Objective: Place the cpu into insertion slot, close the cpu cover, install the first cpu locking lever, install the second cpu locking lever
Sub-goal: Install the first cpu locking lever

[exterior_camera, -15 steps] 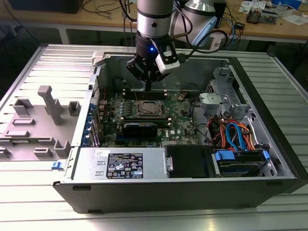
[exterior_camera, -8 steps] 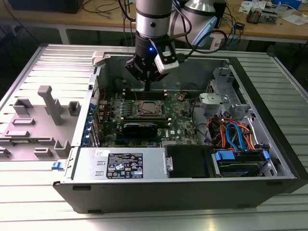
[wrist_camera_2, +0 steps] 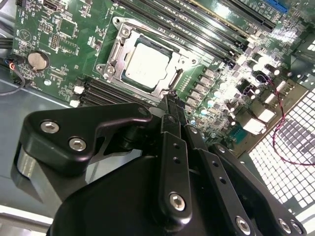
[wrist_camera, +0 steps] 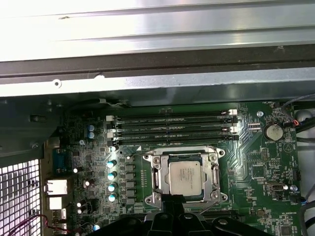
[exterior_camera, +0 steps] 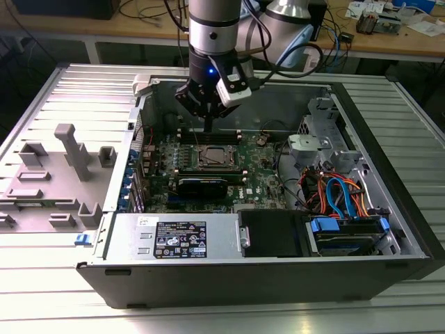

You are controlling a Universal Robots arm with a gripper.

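Observation:
The cpu lies flat in the insertion slot, its silver-grey top showing. The cpu cover lies down around it as a silver frame, with the chip in its window. My gripper hangs above the board at the slot's far edge, over the memory slots, in the exterior view. In the second wrist view the gripper has its black fingers pressed together and holds nothing, its tip just beside the frame's edge. Its dark body sits near the slot in the first wrist view.
Long black memory slots run beside the socket. A black card stands on its near side. The case walls ring the board, with a power supply and coloured cables in front and right. A grey fixture lies left.

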